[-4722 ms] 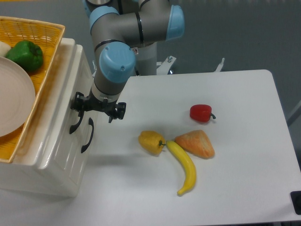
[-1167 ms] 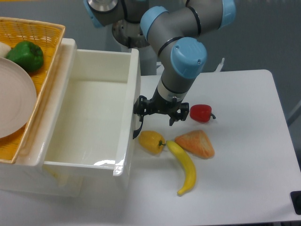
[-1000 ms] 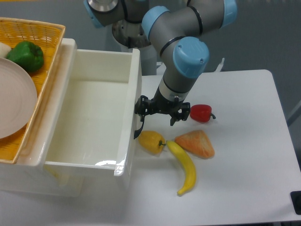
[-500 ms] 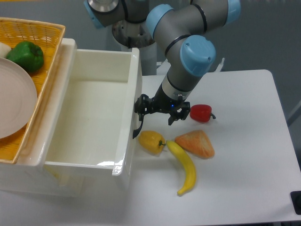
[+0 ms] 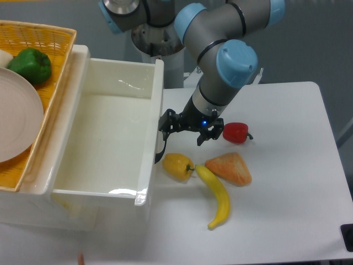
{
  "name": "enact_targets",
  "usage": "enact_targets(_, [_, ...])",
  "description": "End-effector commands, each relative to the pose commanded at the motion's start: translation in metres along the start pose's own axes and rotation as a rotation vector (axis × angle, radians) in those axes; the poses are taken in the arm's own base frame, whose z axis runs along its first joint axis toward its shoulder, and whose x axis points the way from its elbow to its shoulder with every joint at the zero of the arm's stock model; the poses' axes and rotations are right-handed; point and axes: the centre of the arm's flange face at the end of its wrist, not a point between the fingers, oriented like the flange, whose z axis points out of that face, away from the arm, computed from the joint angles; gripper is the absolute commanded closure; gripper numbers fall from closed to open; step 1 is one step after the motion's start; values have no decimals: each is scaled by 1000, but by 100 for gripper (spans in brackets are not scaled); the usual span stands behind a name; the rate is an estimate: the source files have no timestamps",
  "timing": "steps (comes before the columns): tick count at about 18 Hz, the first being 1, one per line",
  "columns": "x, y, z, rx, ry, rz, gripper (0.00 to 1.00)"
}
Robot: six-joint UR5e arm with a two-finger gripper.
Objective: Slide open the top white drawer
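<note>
Top white drawer (image 5: 102, 138): pulled far out of its cabinet over the tabletop (image 5: 287, 182), its deep tray bare inside; 4.7 s ago it was shut flush.
Handle (image 5: 160, 150): black, curved, on the drawer front, just beside the tool's left finger.
Tool (image 5: 191, 128): sits at the drawer front by the handle; its fingers are apart, not closed on the handle.
Change: over the last second the drawer front has barely moved, while the arm's wrist has swung a little to the right.
Meaning for the task: the opening looks essentially done; what is left is probably to back away.
Nearby: yellow pepper (image 5: 177, 166) just below the handle, banana (image 5: 216, 195), orange wedge (image 5: 230, 168) and red pepper (image 5: 236, 132) on the tabletop.
Risk: a retreat low over the tabletop could nudge the yellow pepper.
Basket (image 5: 55, 61): yellow wicker, on the cabinet top, holding a green pepper (image 5: 30, 64) and a plate (image 5: 16, 121).
</note>
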Motion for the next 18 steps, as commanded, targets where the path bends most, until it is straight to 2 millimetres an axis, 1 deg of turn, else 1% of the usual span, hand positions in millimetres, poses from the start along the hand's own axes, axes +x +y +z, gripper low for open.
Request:
enact_targets(2, [-4, -4, -7, 16, -12, 14, 0])
enact_targets(4, [-9, -5, -12, 18, -31, 65, 0])
enact_targets(5, [-15, -3, -15, 13, -52, 102, 0])
enact_targets(8, [-25, -4, -18, -7, -135, 289, 0])
enact_targets(11, [-41, -2, -14, -68, -188, 400, 0])
enact_targets(12, [-51, 0, -12, -83, -192, 411, 0])
enact_targets(14, [-61, 1, -12, -95, -201, 446, 0])
enact_targets(15, [-72, 1, -13, -94, -209, 467, 0])
enact_targets(16, [-79, 0, -11, -92, -217, 493, 0])
enact_targets(18, [-84, -3, -5, -100, -225, 521, 0])
